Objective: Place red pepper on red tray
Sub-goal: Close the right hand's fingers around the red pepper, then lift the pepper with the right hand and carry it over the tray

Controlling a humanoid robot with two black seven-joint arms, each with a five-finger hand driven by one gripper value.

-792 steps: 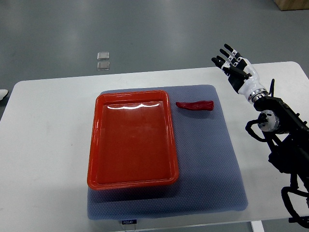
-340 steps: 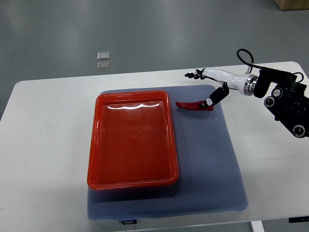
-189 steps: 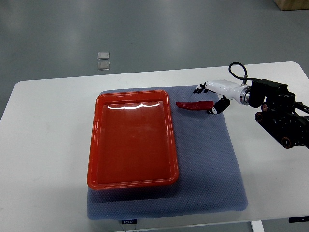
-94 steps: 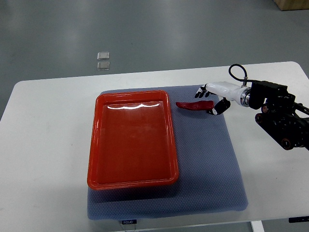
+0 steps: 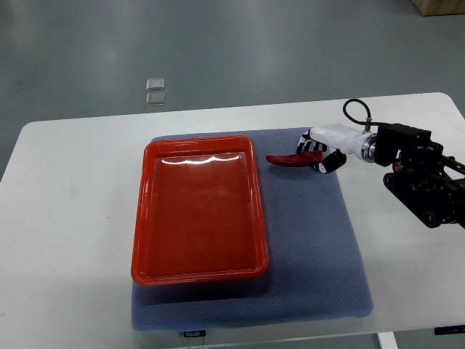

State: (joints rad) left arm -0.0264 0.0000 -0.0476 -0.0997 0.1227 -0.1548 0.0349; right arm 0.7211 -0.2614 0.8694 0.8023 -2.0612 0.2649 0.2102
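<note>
The red pepper [image 5: 285, 159] lies on the grey mat [image 5: 320, 240] at about three o'clock from the top right corner of the red tray [image 5: 149, 211], just beside the tray's rim but outside it; its pointed end faces the tray. The right hand [image 5: 317, 153] comes in from three o'clock, and its dark fingers [image 5: 310, 146] are curled over the pepper's thick end with the thumb on the near side, so that the hand has closed around the pepper; whether the pepper has left the mat cannot be told. The tray sits on the left half of the mat; the mat lies on the white table [image 5: 65, 240]; the tray's inside is bare.
</note>
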